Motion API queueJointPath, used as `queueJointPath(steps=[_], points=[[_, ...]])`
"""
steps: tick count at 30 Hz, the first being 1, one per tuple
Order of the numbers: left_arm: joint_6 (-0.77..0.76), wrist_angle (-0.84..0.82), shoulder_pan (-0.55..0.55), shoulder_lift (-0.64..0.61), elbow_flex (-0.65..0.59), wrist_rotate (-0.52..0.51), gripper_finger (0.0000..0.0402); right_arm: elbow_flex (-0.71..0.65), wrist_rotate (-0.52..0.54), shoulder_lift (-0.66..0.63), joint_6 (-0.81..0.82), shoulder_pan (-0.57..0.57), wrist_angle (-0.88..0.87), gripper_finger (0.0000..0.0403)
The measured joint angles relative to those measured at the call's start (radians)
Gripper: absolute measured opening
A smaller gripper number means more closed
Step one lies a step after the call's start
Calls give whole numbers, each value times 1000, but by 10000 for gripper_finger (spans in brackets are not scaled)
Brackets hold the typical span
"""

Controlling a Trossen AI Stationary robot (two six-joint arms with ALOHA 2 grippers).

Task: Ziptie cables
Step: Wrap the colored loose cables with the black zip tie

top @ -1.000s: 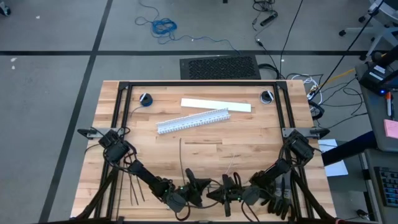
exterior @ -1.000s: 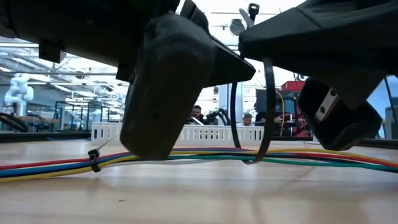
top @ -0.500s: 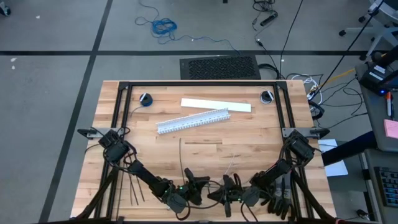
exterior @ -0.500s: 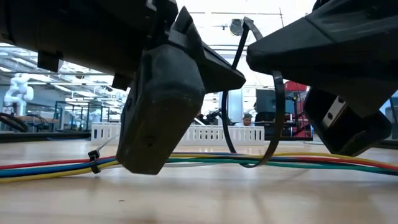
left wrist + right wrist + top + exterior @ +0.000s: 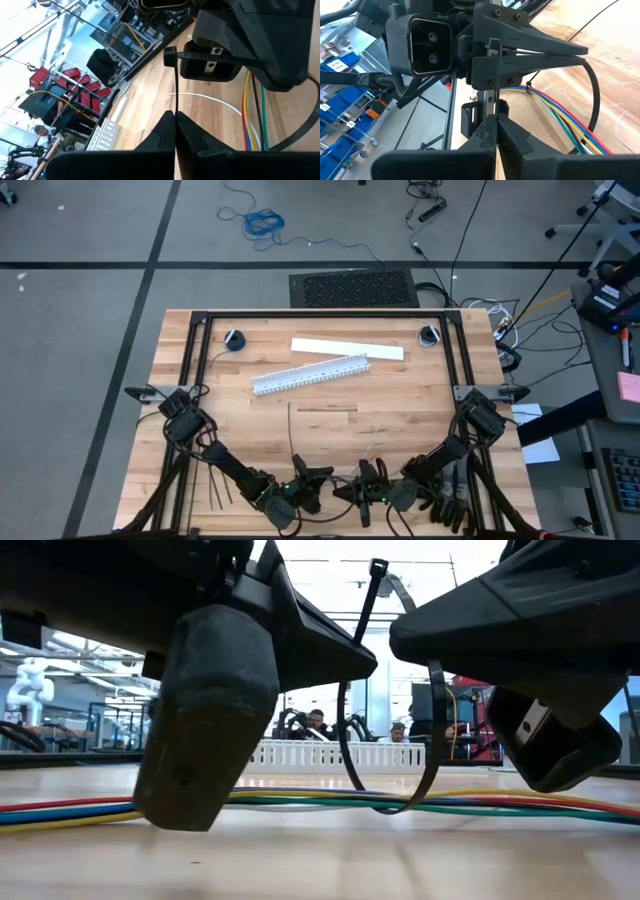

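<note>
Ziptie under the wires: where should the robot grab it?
Probably by its upright ends, from above: the ziptie loops under the cables lying on the table, so its middle is trapped. The left gripper pinches one end; the right gripper pinches the other.

Low view: black ziptie (image 5: 385,740) loops under the coloured cables (image 5: 480,802) lying on the table (image 5: 320,860). Left claw (image 5: 250,680) and right claw (image 5: 520,660) pinch its ends above.
</note>
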Motion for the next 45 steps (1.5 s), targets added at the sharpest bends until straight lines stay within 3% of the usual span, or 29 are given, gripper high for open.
queueJointPath(steps=[45], points=[[-2,1,5,0,0,4,0,0,-32,1,-26,-25,35,0]])
